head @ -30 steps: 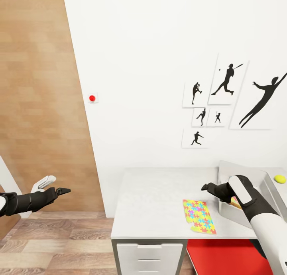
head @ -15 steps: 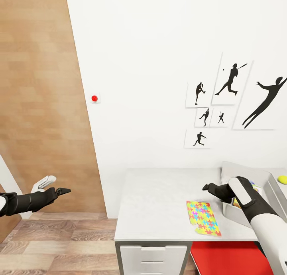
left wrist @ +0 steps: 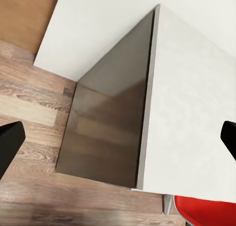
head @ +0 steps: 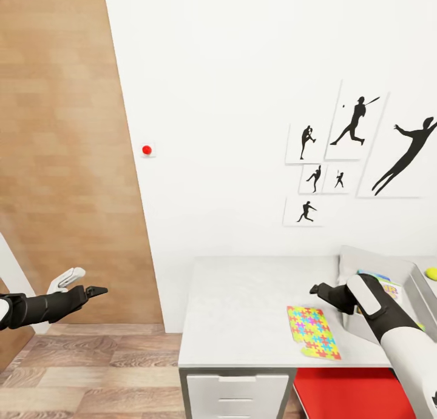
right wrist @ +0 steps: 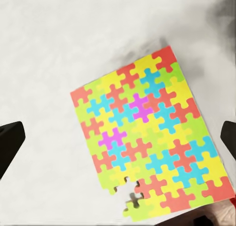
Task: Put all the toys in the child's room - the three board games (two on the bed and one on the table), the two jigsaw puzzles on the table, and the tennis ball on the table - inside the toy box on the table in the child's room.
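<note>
The right gripper [head: 314,288], fingers spread wide and grasping nothing, is hovering above the jigsaw puzzle [head: 313,331] lying flat near the table [head: 243,310] front edge, long axis running near-to-far, while the open left gripper [head: 103,290] is idling well apart.

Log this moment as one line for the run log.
right gripper: open, above jigsaw puzzle on table | left gripper: open, empty, over floor | toy box: holds toys | tennis ball: on table
</note>
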